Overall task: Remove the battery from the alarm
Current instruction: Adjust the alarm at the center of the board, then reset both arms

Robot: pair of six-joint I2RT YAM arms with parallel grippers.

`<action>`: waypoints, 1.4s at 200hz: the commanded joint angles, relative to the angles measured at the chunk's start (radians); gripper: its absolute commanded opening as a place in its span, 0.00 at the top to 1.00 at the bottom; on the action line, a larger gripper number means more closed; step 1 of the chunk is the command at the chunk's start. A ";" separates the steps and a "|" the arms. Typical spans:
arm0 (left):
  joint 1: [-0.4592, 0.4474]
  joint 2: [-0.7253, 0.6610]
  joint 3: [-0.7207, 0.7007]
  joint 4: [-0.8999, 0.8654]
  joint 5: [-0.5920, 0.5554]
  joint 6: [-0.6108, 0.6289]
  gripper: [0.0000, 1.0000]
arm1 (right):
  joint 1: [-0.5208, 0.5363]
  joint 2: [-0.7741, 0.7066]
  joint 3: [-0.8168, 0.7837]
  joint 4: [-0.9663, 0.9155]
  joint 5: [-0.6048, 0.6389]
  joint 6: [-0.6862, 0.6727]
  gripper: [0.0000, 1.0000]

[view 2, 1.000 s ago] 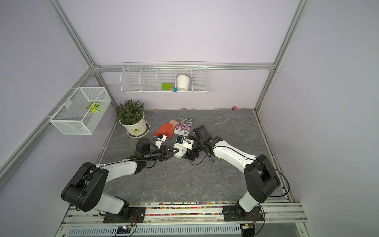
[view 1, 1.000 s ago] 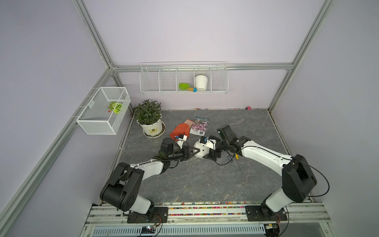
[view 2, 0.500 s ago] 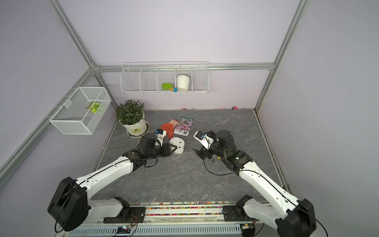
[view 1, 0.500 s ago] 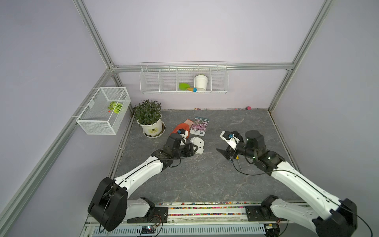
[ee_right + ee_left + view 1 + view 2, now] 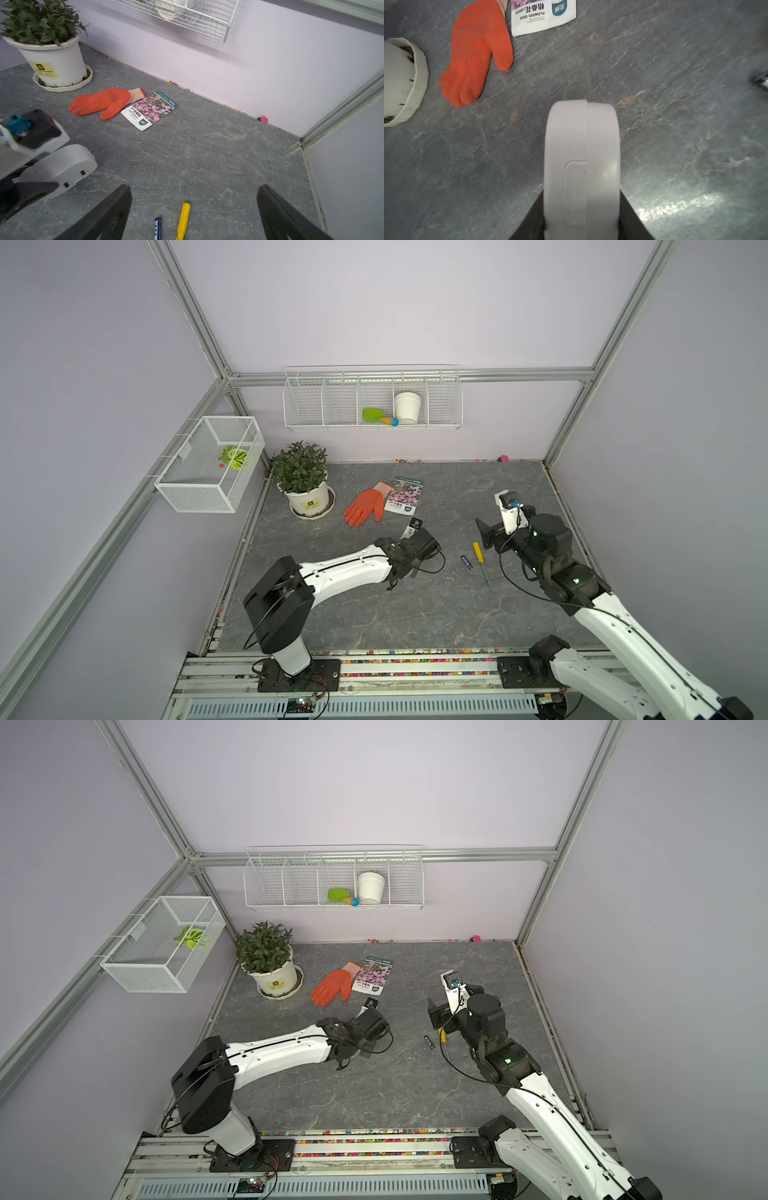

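Well, the job looks about done. The left pincer (image 5: 581, 224) pinches the small white plastic alarm (image 5: 581, 162), which is smooth and hard with round corners. Just right of the middle of the frame in both top views, the tiny dark blue battery (image 5: 467, 561), a thin round stick with pale marks, lies on the grey stone-look table (image 5: 374, 614), out of the alarm. The yellow-handled screwdriver (image 5: 478, 551) lies just beside it. The right pincer (image 5: 194, 191) hangs near both, spread wide and empty. I think only putting the alarm down is left.
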 commanded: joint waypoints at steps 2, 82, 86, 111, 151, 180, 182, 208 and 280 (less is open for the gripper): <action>-0.047 0.091 0.092 -0.138 -0.167 -0.014 0.81 | -0.026 -0.028 -0.027 -0.004 0.025 0.057 0.02; -0.128 0.233 0.205 -0.176 -0.180 -0.034 0.33 | -0.055 -0.032 -0.041 0.004 0.017 0.071 0.02; -0.128 0.233 0.205 -0.171 -0.174 -0.032 0.29 | -0.057 -0.032 -0.040 0.003 0.017 0.071 0.02; -0.130 0.196 0.183 -0.119 -0.125 -0.008 0.15 | -0.066 -0.026 -0.047 0.005 0.013 0.075 0.02; -0.130 0.131 0.129 -0.026 -0.066 0.024 0.01 | -0.091 -0.026 -0.063 0.009 0.012 0.077 0.02; -0.127 0.060 0.089 0.024 -0.048 0.024 0.01 | -0.116 -0.020 -0.057 -0.008 -0.003 0.081 0.02; -0.126 0.052 0.085 0.029 -0.047 0.023 0.01 | -0.118 -0.020 -0.056 -0.009 -0.005 0.081 0.02; -0.047 -0.123 -0.012 0.123 0.045 0.020 0.00 | -0.188 -0.005 -0.052 -0.018 -0.027 0.122 0.02; 0.474 -0.687 -0.403 0.397 0.221 0.010 0.00 | -0.370 0.119 -0.253 0.173 0.122 0.330 0.02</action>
